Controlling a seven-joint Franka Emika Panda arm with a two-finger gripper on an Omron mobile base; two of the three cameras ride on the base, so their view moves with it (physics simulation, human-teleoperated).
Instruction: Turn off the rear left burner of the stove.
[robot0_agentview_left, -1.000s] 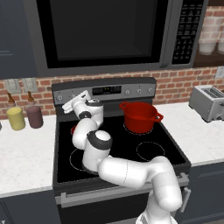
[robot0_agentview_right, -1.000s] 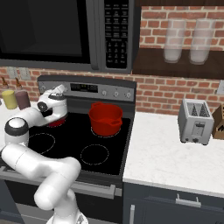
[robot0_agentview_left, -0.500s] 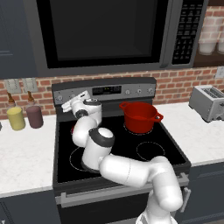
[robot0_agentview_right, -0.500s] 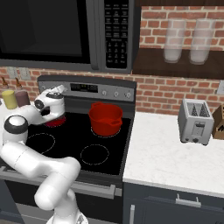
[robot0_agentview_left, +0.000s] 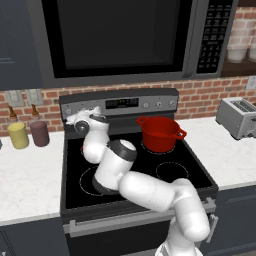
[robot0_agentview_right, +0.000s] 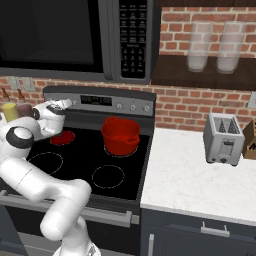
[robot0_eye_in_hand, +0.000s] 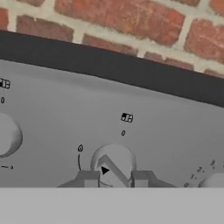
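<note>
Under the microwave (robot0_agentview_left: 115, 40), the stove (robot0_agentview_left: 165, 160) carries a red pot (robot0_agentview_left: 159, 133). Its rear left burner (robot0_agentview_right: 62, 138) glows red. The gripper (robot0_eye_in_hand: 114, 178) is pinched tight on a back-panel knob (robot0_eye_in_hand: 111, 165).

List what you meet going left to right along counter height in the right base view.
Pincer at the stove's back panel → glowing rear left burner → red pot → white countertop → toaster.

Stove (robot0_agentview_left: 165, 155) glossy black glass; back panel (robot0_eye_in_hand: 144, 122) matt grey steel.
</note>
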